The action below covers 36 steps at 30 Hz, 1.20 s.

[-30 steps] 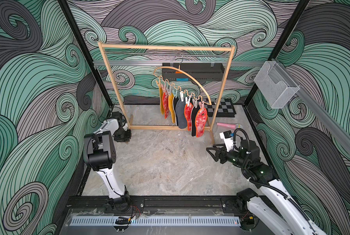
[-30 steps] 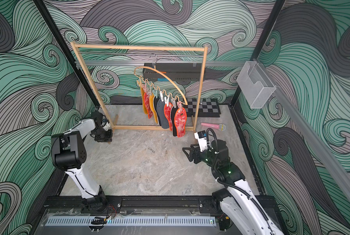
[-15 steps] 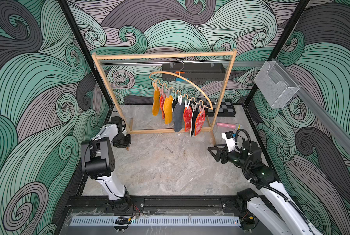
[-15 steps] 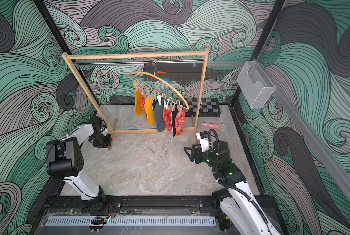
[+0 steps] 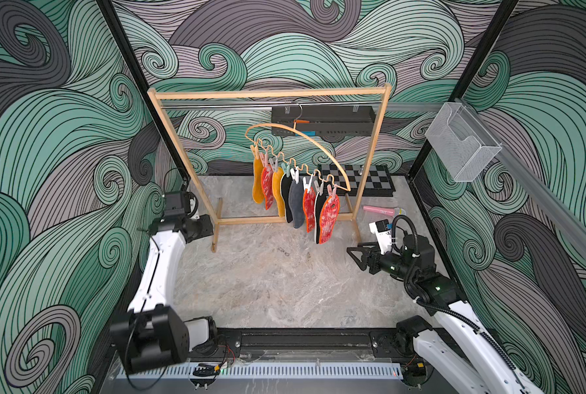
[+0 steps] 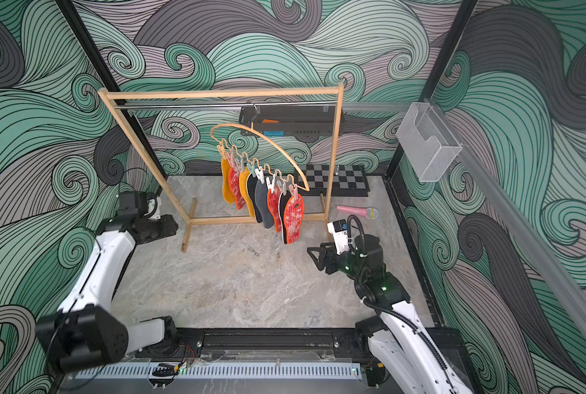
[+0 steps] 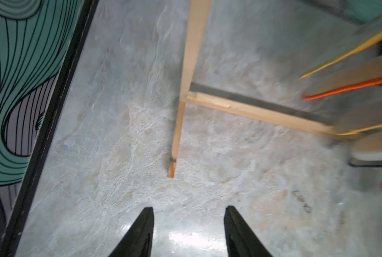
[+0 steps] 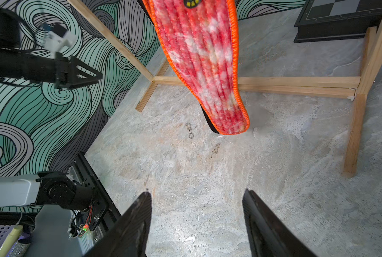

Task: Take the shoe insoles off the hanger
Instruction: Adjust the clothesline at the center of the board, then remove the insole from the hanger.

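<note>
The hanger, a light wooden arch with a wavy lower bar and pastel pegs, hangs by its hook from the rack's metal rail in both top views. Several shoe insoles are pegged along it in a row: mustard, red-white, black and dark grey. The red-white insole with orange edging dangles ahead of my right gripper, which is open and empty. My left gripper is open and empty just short of the rack's left foot.
The big wooden rack frame stands across the back of the floor, with feet reaching forward at both ends. A chessboard lies behind it and a pink microphone beside its right foot. A wire basket hangs on the right wall.
My left gripper has opened and drawn back from the rack's left foot. The rack has shifted left and the hanger with its insoles has swung. The right arm has barely moved.
</note>
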Motion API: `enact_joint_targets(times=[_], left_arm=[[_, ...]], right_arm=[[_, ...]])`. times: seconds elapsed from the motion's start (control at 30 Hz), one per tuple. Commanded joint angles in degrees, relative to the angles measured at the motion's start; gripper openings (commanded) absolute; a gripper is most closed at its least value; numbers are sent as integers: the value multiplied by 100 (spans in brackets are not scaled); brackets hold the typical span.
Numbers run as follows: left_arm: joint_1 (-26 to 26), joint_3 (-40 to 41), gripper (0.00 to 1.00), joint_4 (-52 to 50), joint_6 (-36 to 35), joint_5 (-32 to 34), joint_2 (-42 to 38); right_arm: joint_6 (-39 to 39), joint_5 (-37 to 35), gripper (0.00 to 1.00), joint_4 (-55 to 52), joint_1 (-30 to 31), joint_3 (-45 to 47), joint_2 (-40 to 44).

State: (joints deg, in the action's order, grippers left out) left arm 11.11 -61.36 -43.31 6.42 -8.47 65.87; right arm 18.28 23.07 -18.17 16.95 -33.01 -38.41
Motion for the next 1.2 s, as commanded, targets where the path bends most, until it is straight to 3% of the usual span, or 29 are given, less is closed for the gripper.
enact_joint_targets(times=[0.0, 0.1, 0.27, 0.53, 0.7, 0.93, 1.17], left_arm=[[-56, 624, 53, 527, 484, -1331, -904], [-105, 1435, 57, 1393, 983, -2410, -1879], [-229, 2079, 61, 1665, 1424, -2852, -2887], [-1239, 1745, 61, 2237, 1682, -3652, -2943], [-2422, 1269, 64, 2906, 1625, -2913, -2506], [-4275, 134, 66, 3205, 801, -1935, -743], [-4801, -504, 67, 4178, 642, -1817, 665]], right_arm=[[53, 159, 65, 186, -4, -17, -4], [-2, 176, 65, 179, 131, -171, -8], [-218, -143, 65, -77, 477, -726, -149], [-336, -339, 65, -38, 502, -788, -225], [-272, -555, 65, 95, 511, -123, 44], [-93, -592, 65, 383, 529, 463, 321], [-49, -479, 65, 507, 529, 548, 170]])
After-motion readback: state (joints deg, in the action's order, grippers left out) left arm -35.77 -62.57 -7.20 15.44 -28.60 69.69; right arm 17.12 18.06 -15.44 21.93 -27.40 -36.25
